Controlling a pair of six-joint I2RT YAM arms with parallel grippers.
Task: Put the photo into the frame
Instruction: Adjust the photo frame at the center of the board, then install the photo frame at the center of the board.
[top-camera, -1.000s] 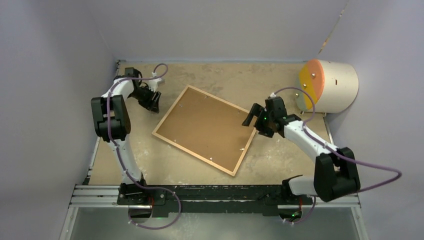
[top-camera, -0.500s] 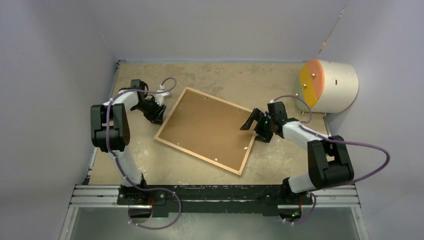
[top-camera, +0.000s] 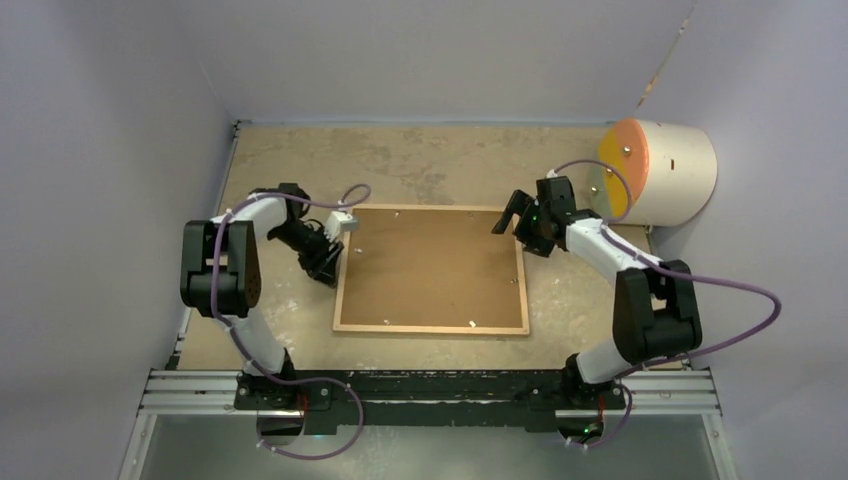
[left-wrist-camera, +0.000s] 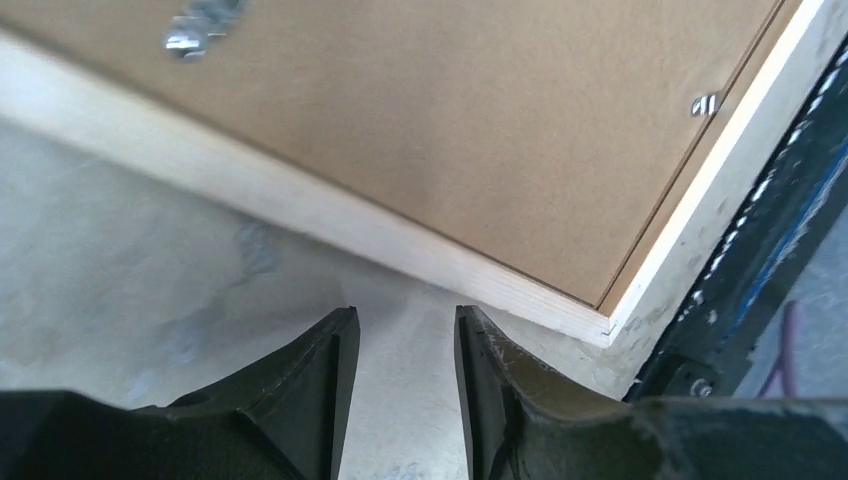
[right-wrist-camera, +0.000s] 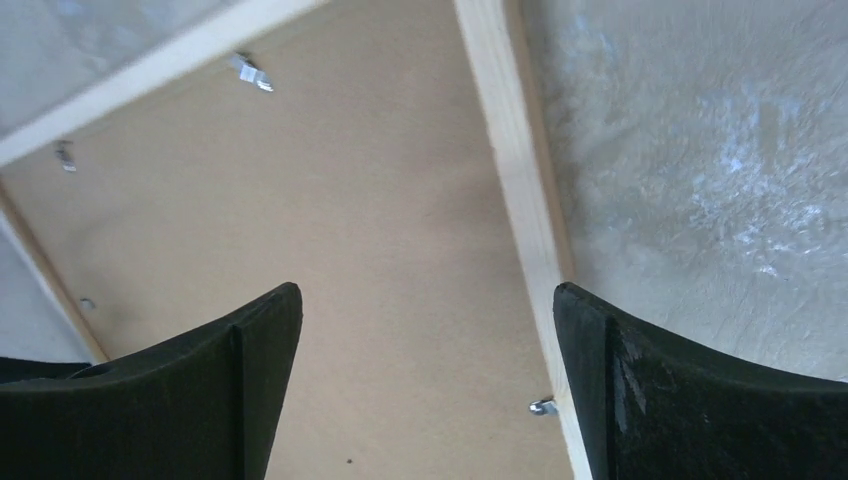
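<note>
Table (top-camera: 280, 330): carries the frame (top-camera: 430, 327), lying flat with its back up, long sides parallel to the arm bases.

Backing board (top-camera: 430, 265): plain brown, seated inside the frame and filling it.

Drum (top-camera: 670, 170): white with an orange face, beyond the frame's far right corner and well apart from it.

Photo: not visible in any view. It cannot be told whether it lies under the board or elsewhere.

Left gripper (top-camera: 328, 265): low, just beside the frame's left strip. Jaws stand a narrow gap apart, holding nothing.

Right gripper (top-camera: 510, 215): over the frame's far right corner. Jaws are spread wide, straddling the right strip, holding nothing.

Clips (right-wrist-camera: 248, 70): small metal tabs along the frame's inner edge, apparently retaining the board.

Risks, as judged:
- The frame may skid or rotate if either gripper pushes a strip sideways, since nothing pins it.
- A grip on one strip alone could tilt the frame and let the board or pane shift.
- The clips are small, so a finger may slip off and gouge the board.
</note>
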